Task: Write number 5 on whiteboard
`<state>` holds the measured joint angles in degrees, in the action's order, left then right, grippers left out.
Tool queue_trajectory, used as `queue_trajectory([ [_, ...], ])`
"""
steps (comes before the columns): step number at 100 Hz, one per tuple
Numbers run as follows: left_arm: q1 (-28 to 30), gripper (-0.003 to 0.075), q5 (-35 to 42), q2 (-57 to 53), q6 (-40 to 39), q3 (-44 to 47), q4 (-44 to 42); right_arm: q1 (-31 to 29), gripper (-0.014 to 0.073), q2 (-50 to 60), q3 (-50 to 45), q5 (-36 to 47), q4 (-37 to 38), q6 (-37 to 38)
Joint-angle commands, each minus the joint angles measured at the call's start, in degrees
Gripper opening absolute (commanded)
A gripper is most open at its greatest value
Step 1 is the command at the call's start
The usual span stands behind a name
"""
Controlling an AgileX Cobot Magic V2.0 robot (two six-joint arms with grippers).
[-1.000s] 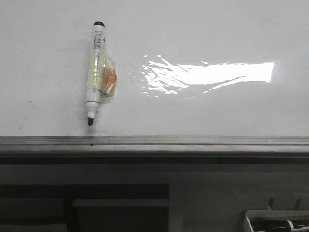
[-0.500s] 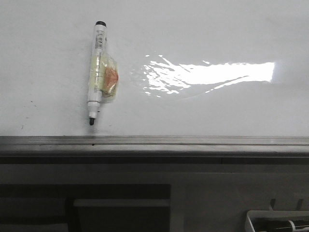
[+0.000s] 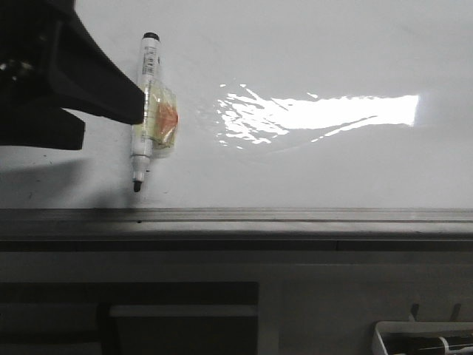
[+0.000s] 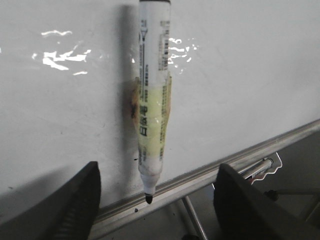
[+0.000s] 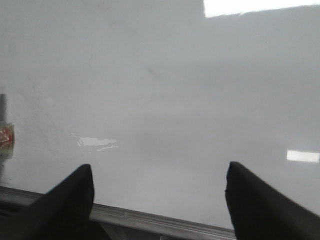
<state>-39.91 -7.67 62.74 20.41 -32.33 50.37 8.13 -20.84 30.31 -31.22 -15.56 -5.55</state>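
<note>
The whiteboard [image 3: 332, 44] lies flat, glossy white with a bright glare patch and a grey metal rail [image 3: 295, 216] along its near edge. No number 5 shows on it; I see no strokes. A white marker [image 3: 144, 96] with a bare black tip and a yellow-orange taped wrap lies on the board at the left, tip toward the rail. My left gripper [image 3: 111, 118] is open just left of the marker. In the left wrist view [image 4: 157, 172] its fingers stand apart on either side of the marker [image 4: 152, 100], not touching it. My right gripper [image 5: 160, 171] is open and empty over bare board.
A white tray [image 3: 421, 336] with dark items sits below the rail at the lower right. Dark shelving runs under the board's near edge. A few small dark specks [image 3: 33, 194] mark the board at the left. The marker's edge shows in the right wrist view [image 5: 4, 135].
My left gripper has come into the front view from the left and now casts a shadow beside the marker. The marker has stayed in place.
</note>
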Motion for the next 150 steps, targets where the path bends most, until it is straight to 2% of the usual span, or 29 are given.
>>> queue_trajectory([
  [1,-1.0,0.0435,5.5,1.8,0.3,-2.1,2.5,0.1,0.0492,-1.0,2.0,4.9,-0.3,-0.8],
  [15,-1.0,0.039,5.7,5.4,0.3,-2.1,2.6,0.1,0.0492,-1.0,2.0,4.9,-0.3,-0.8],
  [25,-1.0,0.0314,5.7,7.3,0.3,-2.1,2.7,0.1,0.0492,-1.0,2.0,4.9,-0.3,-0.8],
  [39,-1.0,0.0142,7.2,8.6,0.3,-2.1,2.7,0.1,0.0492,-1.0,2.0,5.3,-0.3,-0.8],
  [49,-1.0,-0.0022,7.7,8.7,0.3,-2.1,2.7,0.4,0.0492,-1.0,2.0,5.3,-0.3,-0.8],
  [57,-1.1,-0.002,6.0,7.8,0.6,-2.5,1.5,1.5,0.0492,-1.0,2.1,4.9,-0.9,-2.4],
  [62,-1.1,-0.002,3.7,6.6,2.7,-3.2,-1.0,2.7,0.0492,-1.5,2.6,2.9,-3.5,-7.4],
  [66,-1.4,-0.002,1.3,5.4,5.0,-4.2,-4.4,4.2,0.0492,-2.5,3.2,0.1,-6.9,-14.7],
  [80,-3.9,-0.002,-10.3,2.3,19.1,-8.4,-14.3,10.2,0.0492,-8.1,4.8,-8.7,-18.9,-33.7],
  [91,-6.8,-0.002,-15.6,1.7,30.1,-10.2,-19.1,15.4,0.0492,-13.2,4.8,-7.8,-27.7,-45.8],
  [98,-8.7,-0.002,-16.5,1.7,34.8,-10.3,-21.2,17.9,0.0492,-16.2,4.8,-5.8,-32.2,-50.0],
  [114,-11.3,-0.002,-16.0,1.9,35.9,-10.2,-24.1,23.0,0.0492,-21.9,5.2,0.7,-35.5,-52.5],
  [150,-11.4,-0.002,-15.7,2.2,35.9,-10.2,-24.1,33.7,0.0492,-34.7,9.6,8.9,-36.9,-52.5],
])
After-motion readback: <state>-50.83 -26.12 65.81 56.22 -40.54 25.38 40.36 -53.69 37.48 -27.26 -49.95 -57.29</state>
